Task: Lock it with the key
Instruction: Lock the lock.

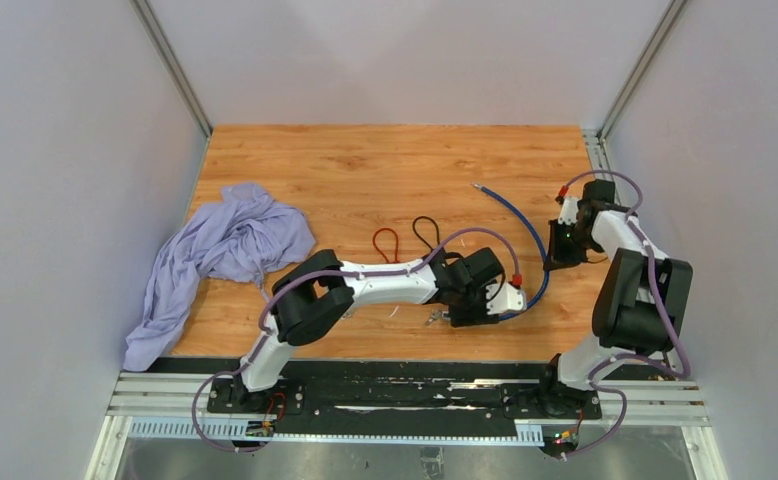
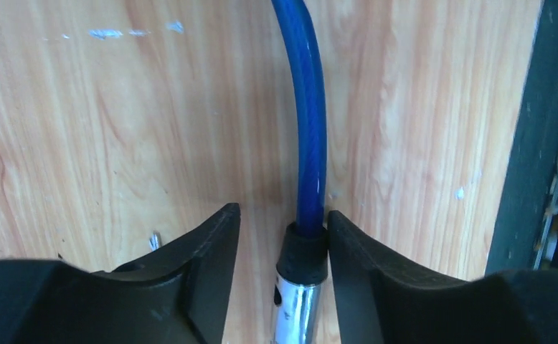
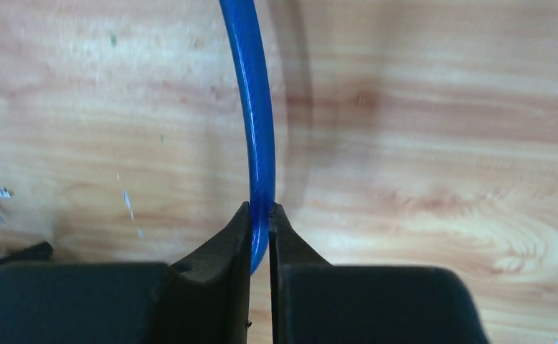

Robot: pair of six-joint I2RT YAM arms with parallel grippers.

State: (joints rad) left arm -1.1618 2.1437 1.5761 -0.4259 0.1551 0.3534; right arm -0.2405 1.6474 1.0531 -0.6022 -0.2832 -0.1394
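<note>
Seen from above, a wooden table (image 1: 365, 160) holds two robot arms reaching in from the near edge. A blue cable (image 1: 530, 232) of a cable lock curves across the right half of the table, from a free tip near the middle, out toward the right arm, then back in toward the left arm.

The right gripper (image 3: 260, 208) has its jaws pressed together on the blue cable. In the right wrist view the cable rises straight up out of the fingertips, pinched between them with no gap on either side.

The left gripper (image 2: 282, 213) has its jaws spread partway around the cable's other end. There the cable runs into a black collar (image 2: 303, 251) and below that a shiny metal end piece (image 2: 294, 308), and both sit between the jaws. The collar touches the inner face of the right-hand finger (image 2: 355, 258), while a clear gap of bare wood separates it from the left-hand finger (image 2: 211, 244).

A small silver metal object (image 1: 433, 318), too small to make out, lies on the table just beside the left gripper. A red loop (image 1: 386, 243) and a black loop (image 1: 425, 232) lie near the table's middle. A crumpled lilac cloth (image 1: 230, 240) lies at the left edge.
</note>
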